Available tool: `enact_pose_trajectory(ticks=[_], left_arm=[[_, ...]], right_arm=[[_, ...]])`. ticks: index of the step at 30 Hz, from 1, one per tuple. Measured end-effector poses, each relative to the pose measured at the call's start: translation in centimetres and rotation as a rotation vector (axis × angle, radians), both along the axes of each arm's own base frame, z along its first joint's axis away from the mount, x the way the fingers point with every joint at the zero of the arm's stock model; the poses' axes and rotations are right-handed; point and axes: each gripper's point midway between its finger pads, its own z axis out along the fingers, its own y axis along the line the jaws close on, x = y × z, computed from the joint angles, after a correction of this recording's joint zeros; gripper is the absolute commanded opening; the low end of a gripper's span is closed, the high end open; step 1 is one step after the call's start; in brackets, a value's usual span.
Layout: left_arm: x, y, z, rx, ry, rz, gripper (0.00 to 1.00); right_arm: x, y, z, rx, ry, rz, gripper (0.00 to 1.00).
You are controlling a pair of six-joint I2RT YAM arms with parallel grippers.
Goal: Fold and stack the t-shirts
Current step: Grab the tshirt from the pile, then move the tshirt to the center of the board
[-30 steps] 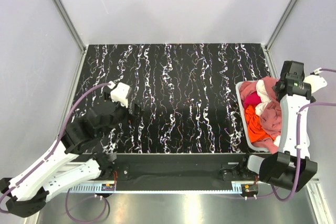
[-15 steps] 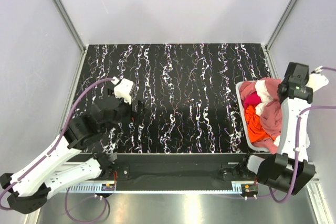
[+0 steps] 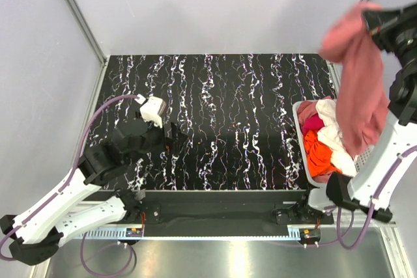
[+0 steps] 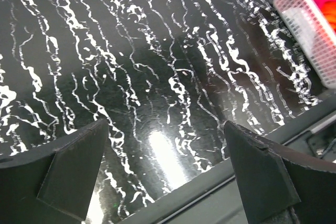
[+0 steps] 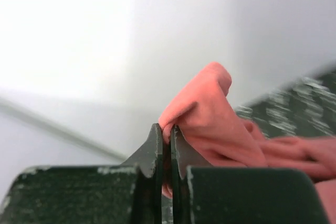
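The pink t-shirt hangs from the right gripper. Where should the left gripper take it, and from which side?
Probably its lower hanging edge, coming from the table side: the salmon-pink t-shirt hangs as a long drape from the right gripper, its bottom end over the basket.

Table top: black, glossy, with white marble-like veins running front to back. The left wrist view shows a glare patch on it.
White slatted plastic basket: stands on the table's right side, toward the near edge, long axis front to back.
Pale grey walls close in 3 sides.
2 aluminium posts stand at the back corners.
Brushed metal surface lies below the near edge.
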Motion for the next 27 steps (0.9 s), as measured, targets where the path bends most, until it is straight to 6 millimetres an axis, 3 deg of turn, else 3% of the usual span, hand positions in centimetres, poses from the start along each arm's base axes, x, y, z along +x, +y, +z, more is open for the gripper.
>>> enact_pose_trajectory(ticks=[3,5,8,11,13,15,17,18,22,24,27], left_arm=[[-0.2,0.0,0.6,-0.032,-0.003,0.003,0.99],[-0.4,0.1,1.2,-0.053,-0.011,0.005,0.99],[-0.7,0.4,2.0,-0.085,-0.027,0.008,0.99],[-0.9,0.7,2.5,-0.109,-0.032,0.02,0.99],[-0.9,1.1,2.8,-0.13,-0.037,0.042,0.99],[-1.0,1.8,3.0,-0.143,-0.038,0.076,0.99],[-0.9,2.5,2.9,-0.148,-0.033,0.12,0.99],[-0.7,2.9,2.8,-0.15,-0.033,0.145,0.99],[-0.3,4.1,1.8,-0.132,-0.012,0.232,0.99],[-0.1,4.5,0.9,-0.119,0.01,0.267,0.99],[0.4,4.7,-0.6,-0.101,0.053,0.311,0.99]], right_arm=[[0.7,4.1,5.4,0.044,-0.154,0.235,0.0],[1.3,6.4,6.7,0.079,-0.192,0.366,0.0],[3.0,9.9,6.2,0.152,-0.164,0.539,0.0],[5.1,14.0,3.6,0.21,-0.072,0.668,0.0],[6.9,17.0,-0.2,0.233,0.034,0.724,0.01],[8.4,20.5,-6.1,0.238,0.183,0.76,0.05],[9.1,24.1,-13.0,0.225,0.333,0.787,0.15],[9.0,26.3,-17.6,0.214,0.436,0.812,0.28],[7.3,32.9,-32.9,0.129,0.772,0.897,0.53],[6.2,34.6,-39.0,0.07,0.9,0.912,0.59],[4.8,33.4,-43.4,-0.014,1.008,0.848,0.63]])
